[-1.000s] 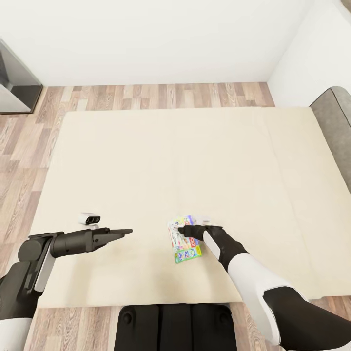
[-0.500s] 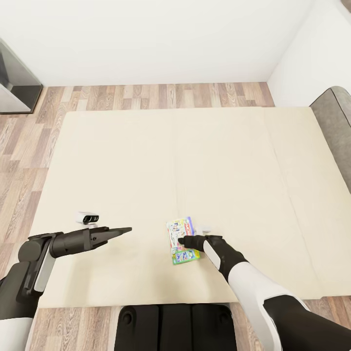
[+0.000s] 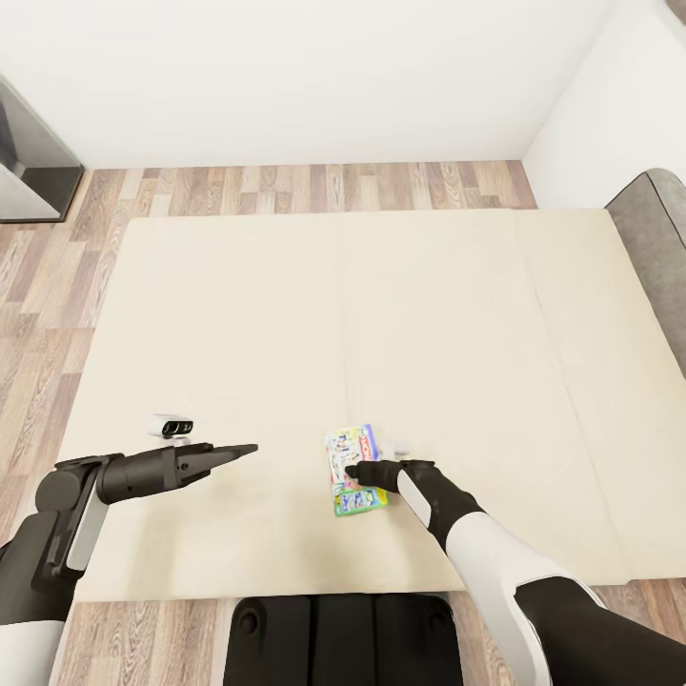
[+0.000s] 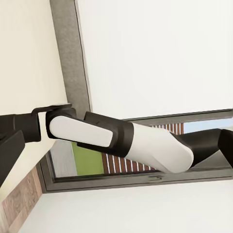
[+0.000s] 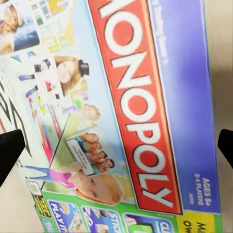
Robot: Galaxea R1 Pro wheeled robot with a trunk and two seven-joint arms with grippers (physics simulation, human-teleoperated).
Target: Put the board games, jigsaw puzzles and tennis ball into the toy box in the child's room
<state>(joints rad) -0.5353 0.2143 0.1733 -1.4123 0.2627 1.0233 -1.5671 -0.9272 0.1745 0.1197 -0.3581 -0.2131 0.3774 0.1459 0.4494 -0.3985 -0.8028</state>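
Note:
One board game point(image 3: 349, 445), a flat Monopoly box in white, green and blue, lies on the bed point(image 3: 333, 305) near its front edge. My right gripper point(image 3: 354, 471) hovers right over the box, open. In the right wrist view the box lid point(image 5: 121, 111) lies between the two black fingertips point(image 5: 9, 148), which stand wide apart at either side. My left gripper point(image 3: 243, 450) is held out level above the mattress, well to the left of the box; one of its fingers point(image 4: 9, 150) shows at the edge of the left wrist view, so it looks open.
The grey headboard point(image 3: 657, 238) is at the right. Wood-plank floor point(image 3: 286, 186) runs beyond the bed up to white walls. A dark grey frame point(image 3: 29, 162) stands at the far left. My base point(image 3: 343, 638) is against the bed's front edge.
My right gripper has drawn back a little toward the bed's front edge, over the middle of the Monopoly box. The box has barely shifted. The left arm has stayed still.

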